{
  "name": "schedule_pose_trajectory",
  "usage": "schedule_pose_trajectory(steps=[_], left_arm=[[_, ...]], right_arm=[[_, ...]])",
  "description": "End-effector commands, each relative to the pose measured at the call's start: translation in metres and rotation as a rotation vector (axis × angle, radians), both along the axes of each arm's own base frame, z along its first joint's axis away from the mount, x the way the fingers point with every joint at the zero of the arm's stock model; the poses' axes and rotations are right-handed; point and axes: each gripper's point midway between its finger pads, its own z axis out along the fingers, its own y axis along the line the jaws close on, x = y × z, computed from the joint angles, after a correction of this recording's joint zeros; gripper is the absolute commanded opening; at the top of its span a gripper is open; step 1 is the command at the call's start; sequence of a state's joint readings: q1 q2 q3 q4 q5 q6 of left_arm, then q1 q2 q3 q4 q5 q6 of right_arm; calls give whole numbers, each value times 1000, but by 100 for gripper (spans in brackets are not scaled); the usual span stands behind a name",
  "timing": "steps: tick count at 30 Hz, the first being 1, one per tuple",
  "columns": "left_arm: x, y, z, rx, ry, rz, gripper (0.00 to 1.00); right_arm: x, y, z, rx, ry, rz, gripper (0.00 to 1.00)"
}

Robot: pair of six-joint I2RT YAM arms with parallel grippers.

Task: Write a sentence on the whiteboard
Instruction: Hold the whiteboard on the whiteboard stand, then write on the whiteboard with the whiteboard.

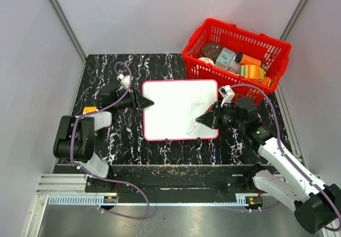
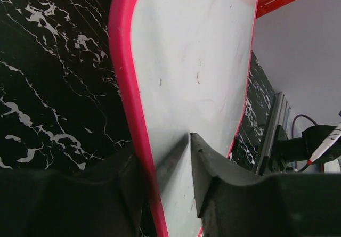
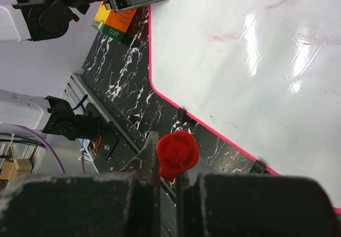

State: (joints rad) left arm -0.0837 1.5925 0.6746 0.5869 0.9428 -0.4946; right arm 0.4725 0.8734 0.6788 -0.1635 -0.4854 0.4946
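Note:
The whiteboard lies with its left edge raised off the black marbled table, white with a thin red frame. Only faint smudges mark it; no sentence shows on it. My left gripper stands at the board's left edge. In the left wrist view its jaws straddle the red frame, half open, with one fingertip resting on the white surface. My right gripper hovers over the board's near right part, shut on a red marker whose tip points down at the board.
A red basket full of groceries stands at the back right, close to the board's far right corner. A small orange and green box lies at the left by the left arm. Two black clips sit at the board's near edge.

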Motion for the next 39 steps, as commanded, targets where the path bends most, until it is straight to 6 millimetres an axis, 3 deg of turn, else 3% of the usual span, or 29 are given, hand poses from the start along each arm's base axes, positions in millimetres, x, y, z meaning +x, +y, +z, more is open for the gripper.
schedule_pose_trajectory(steps=[1, 4, 14, 19, 25, 31, 35, 36, 38, 39], left_arm=[[0, -7, 25, -31, -122, -93, 31], [-4, -7, 22, -33, -109, -105, 17], [-29, -5, 2, -20, -72, -121, 0], [-41, -2, -16, 0, -30, -105, 0], [-45, 0, -20, 8, -27, -75, 0], [-45, 1, -21, 13, -29, -62, 0], [-43, 3, -19, 20, -49, -42, 0], [-43, 3, -20, 23, -48, -37, 0], [-42, 4, -20, 24, -52, -32, 0], [-42, 4, -20, 26, -50, -30, 0]], right_arm=[[9, 3, 27, 16, -86, -4, 0], [10, 3, 28, 12, -90, -5, 0], [17, 3, 40, 28, -117, -29, 0], [31, 2, 52, 17, -153, -71, 0], [47, 9, 79, -6, -273, -129, 0], [57, 39, 95, -17, -413, -69, 0], [75, 49, 109, -6, -496, -79, 0], [81, 55, 103, -13, -488, -71, 0], [88, 60, 111, 12, -507, -73, 0], [93, 67, 103, 9, -494, -63, 0]])
